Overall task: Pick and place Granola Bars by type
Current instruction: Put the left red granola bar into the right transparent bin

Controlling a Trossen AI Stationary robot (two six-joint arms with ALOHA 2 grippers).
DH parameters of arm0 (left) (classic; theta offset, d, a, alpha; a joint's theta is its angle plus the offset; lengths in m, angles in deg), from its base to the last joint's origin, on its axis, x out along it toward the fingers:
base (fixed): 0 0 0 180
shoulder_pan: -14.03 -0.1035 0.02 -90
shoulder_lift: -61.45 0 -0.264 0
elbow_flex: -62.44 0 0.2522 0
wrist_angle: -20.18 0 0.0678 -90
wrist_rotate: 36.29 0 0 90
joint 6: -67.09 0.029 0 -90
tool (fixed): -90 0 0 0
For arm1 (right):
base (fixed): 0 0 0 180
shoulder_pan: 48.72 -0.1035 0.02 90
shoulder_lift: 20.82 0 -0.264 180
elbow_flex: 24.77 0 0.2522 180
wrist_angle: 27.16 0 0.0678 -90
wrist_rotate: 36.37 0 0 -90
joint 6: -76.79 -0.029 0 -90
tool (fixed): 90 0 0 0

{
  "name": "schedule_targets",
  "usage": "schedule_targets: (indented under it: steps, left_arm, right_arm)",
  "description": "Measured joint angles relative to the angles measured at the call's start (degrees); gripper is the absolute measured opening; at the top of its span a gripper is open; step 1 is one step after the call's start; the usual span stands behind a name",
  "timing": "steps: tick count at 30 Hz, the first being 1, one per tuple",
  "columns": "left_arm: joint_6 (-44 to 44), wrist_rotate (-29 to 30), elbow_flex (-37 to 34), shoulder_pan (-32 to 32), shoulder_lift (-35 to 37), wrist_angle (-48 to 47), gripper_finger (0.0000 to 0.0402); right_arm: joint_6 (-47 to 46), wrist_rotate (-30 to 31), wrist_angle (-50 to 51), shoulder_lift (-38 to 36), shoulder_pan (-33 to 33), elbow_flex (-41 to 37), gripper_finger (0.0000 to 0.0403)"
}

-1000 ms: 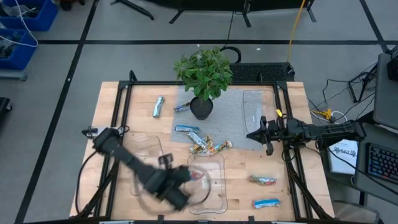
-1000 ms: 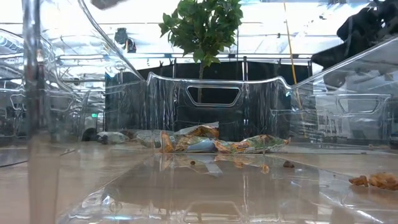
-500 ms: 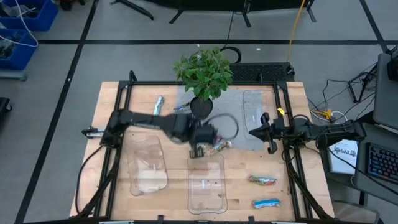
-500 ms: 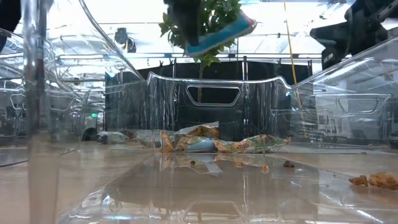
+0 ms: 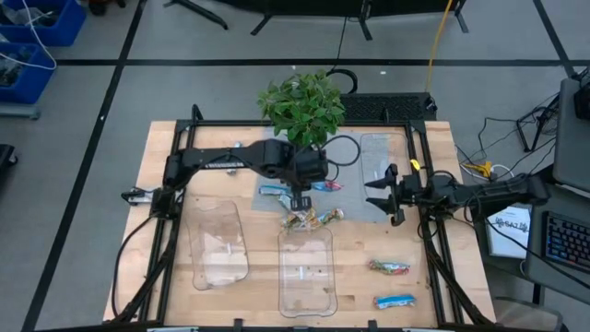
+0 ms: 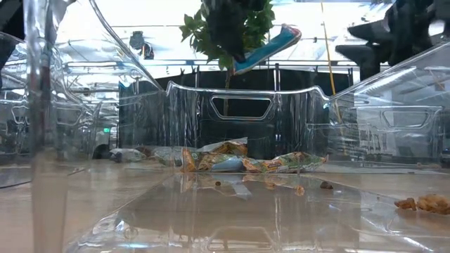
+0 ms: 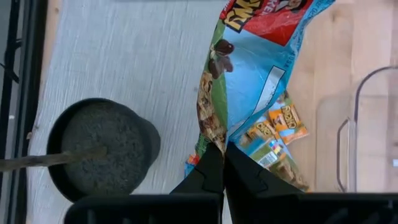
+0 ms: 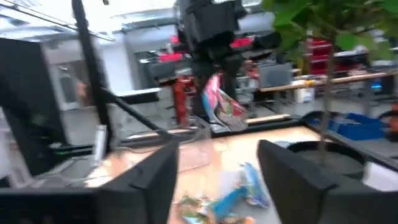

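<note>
My left gripper (image 5: 300, 190) hangs over the grey mat near the plant pot, shut on a blue and red granola bar (image 7: 249, 68), which shows aloft in the low view (image 6: 264, 48). Below it several granola bars lie in a pile (image 5: 310, 218), with a blue one (image 5: 274, 192) beside them. Two more bars (image 5: 389, 267) (image 5: 395, 301) lie flat at the near right. My right gripper (image 5: 371, 194) waits open, level, at the mat's right, pointing toward the left gripper; its two fingers stand wide apart in the right wrist view (image 8: 217, 180). My left gripper pinches one end of the bar's wrapper (image 7: 214, 134) between its two shut fingers, which come from above and point down. The bar is lifted clear of the table and sticks out sideways, tilted, its free end (image 6: 287, 32) higher than the held end.
Two clear trays (image 5: 218, 244) (image 5: 306, 272) stand at the near middle, a third (image 5: 375, 159) lies on the mat at the far right. A potted plant (image 5: 304, 111) stands at the far middle, close behind the left gripper. Black rails (image 5: 175, 184) frame the table.
My left gripper has swung from the near edge by the trays up toward the far edge, carrying the blue bar clear over the pile to the plant pot. My right gripper has opened and risen a little.
</note>
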Motion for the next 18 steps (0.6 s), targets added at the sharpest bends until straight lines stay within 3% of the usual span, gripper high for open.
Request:
schedule_targets:
  steps: [5,18]
  left_arm:
    - [0.0,0.2,0.0,-0.1,0.0,-0.7,0.0003]
    - [2.7,0.4,0.0,1.0,0.0,-0.7,0.0003]
  right_arm:
    - [4.4,4.0,0.3,8.4,0.0,4.4,0.0271]
    - [13.1,5.1,-12.5,33.4,0.0,17.0,0.0246]
